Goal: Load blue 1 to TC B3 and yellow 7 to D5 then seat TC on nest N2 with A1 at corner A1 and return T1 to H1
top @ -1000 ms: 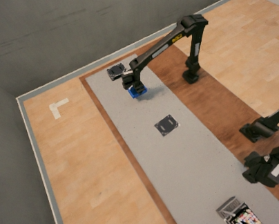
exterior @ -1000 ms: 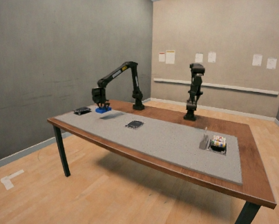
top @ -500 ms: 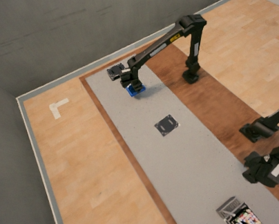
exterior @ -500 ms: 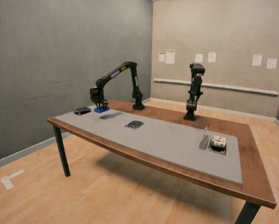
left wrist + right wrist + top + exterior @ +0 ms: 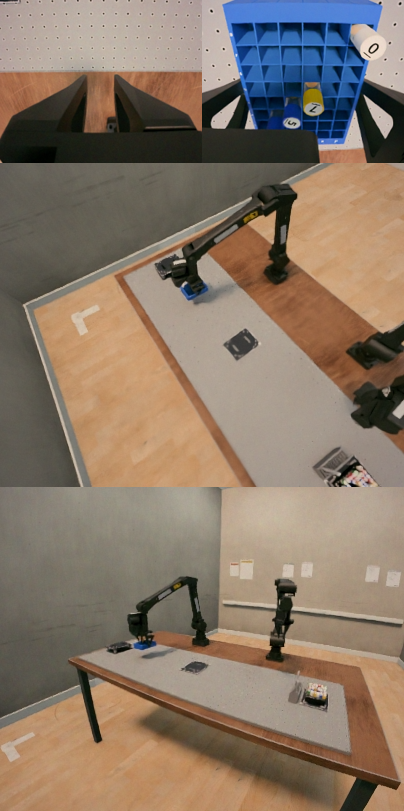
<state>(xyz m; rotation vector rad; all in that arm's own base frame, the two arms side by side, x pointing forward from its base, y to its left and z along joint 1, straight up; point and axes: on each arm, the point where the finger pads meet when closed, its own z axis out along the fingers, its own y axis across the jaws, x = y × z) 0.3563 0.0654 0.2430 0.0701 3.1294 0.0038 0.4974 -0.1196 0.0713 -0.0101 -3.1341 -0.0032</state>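
Observation:
My right gripper [image 5: 193,288] [image 5: 142,640] [image 5: 301,81] is shut on the blue tube carrier TC [image 5: 190,294] [image 5: 145,645] [image 5: 267,40], gripping its two long sides. It holds TC just above the mat, right beside the dark raised nest N2 [image 5: 166,267] [image 5: 119,647]. In TC a yellow vial 7 [image 5: 312,102] and a blue vial [image 5: 290,120] stand in wells in neighbouring columns, both leaning a little. A cream vial 0 [image 5: 368,43] stands in one corner well of TC. My left gripper [image 5: 100,81] is part open with nothing between its fingers, over the wooden table edge.
The vial rack R1 [image 5: 356,475] [image 5: 316,692] with several vials and the grey holder H1 [image 5: 330,462] [image 5: 295,694] stand at the mat's other end. A flat dark plate [image 5: 241,343] [image 5: 195,667] lies mid-mat. The left arm [image 5: 380,408] [image 5: 281,617] is folded up at its base.

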